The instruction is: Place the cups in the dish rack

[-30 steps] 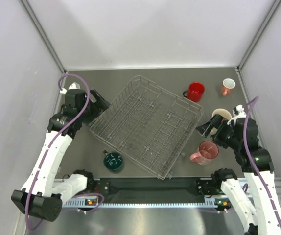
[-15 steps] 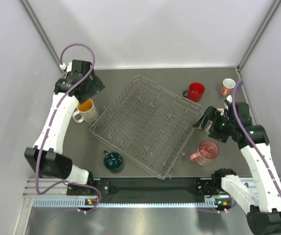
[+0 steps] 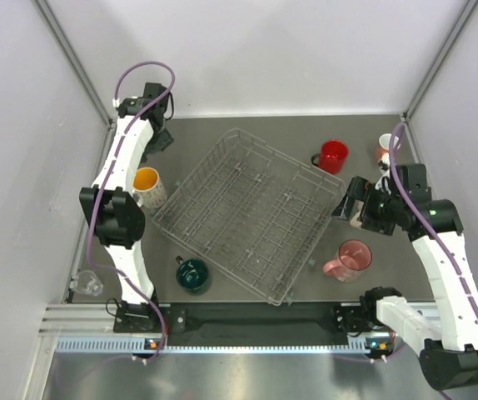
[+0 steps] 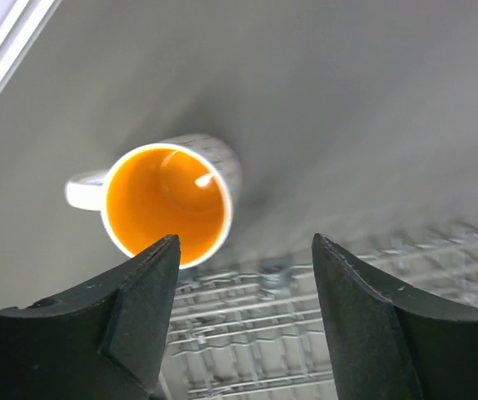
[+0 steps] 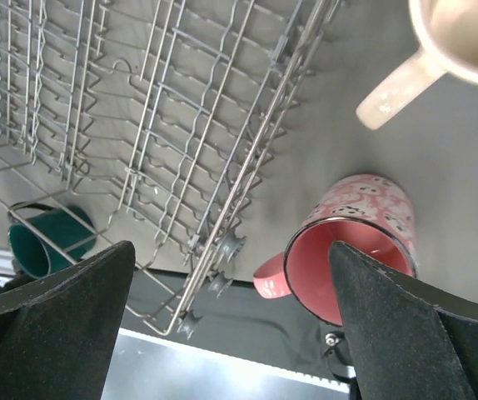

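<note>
Jaws parted on both sides, nothing pinched: left jaws aimed down at the orange-lined mug (image 4: 166, 202), upright on the counter (image 3: 222, 133) at 9 o'clock of the dish rack (image 3: 247, 212), probably to line up a rim grasp; right jaws poised above the pink mug (image 5: 356, 250) at the rack's 4 o'clock, cream mug (image 5: 464, 37) just beyond. No cup in the rack yet. Since a second ago: on the left, swung from the rack's corner toward 11 o'clock, uncovering the orange-lined mug; on the right, barely shifted.

Your dish rack (image 3: 251, 215) is shiny metal wire, your bench (image 3: 306, 133) matt and smooth, the orange-lined mug (image 4: 168, 208) glossy glazed ceramic.
</note>
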Action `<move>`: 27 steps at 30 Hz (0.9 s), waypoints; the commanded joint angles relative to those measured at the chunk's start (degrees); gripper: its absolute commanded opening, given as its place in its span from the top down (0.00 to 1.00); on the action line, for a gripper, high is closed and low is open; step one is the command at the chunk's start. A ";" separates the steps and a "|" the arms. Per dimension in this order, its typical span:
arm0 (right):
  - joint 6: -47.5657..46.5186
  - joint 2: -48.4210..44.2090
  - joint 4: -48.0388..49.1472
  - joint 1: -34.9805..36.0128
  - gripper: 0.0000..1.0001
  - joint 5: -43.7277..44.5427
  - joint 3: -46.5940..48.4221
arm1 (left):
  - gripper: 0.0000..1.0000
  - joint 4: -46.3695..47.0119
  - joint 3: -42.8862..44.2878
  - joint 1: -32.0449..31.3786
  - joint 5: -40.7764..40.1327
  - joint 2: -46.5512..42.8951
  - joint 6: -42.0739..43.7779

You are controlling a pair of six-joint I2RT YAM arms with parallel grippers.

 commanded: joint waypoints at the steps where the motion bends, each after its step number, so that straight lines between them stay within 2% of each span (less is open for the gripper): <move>1: -2.88 0.53 -2.49 0.02 0.00 3.82 4.32 | 0.32 -4.73 0.20 1.51 -3.24 0.77 -1.81; 5: -3.67 0.97 -2.85 0.02 0.00 4.44 5.19 | 0.36 -3.86 -2.35 2.83 -1.57 2.35 -3.92; 18: -4.90 3.78 -4.17 -0.06 0.00 6.03 8.10 | 0.41 1.42 -5.78 4.32 0.90 8.86 -3.04; 20: -4.99 4.13 -4.17 0.02 0.00 6.46 8.36 | 0.48 1.51 -6.48 4.58 0.81 9.13 -3.31; 24: -4.73 4.57 -4.17 0.02 0.00 6.73 8.45 | 0.53 2.30 -9.30 5.73 0.19 8.51 -3.66; 27: -4.46 4.66 -4.17 -0.06 0.00 6.82 8.27 | 0.71 2.83 -9.91 6.52 -0.86 7.99 -3.13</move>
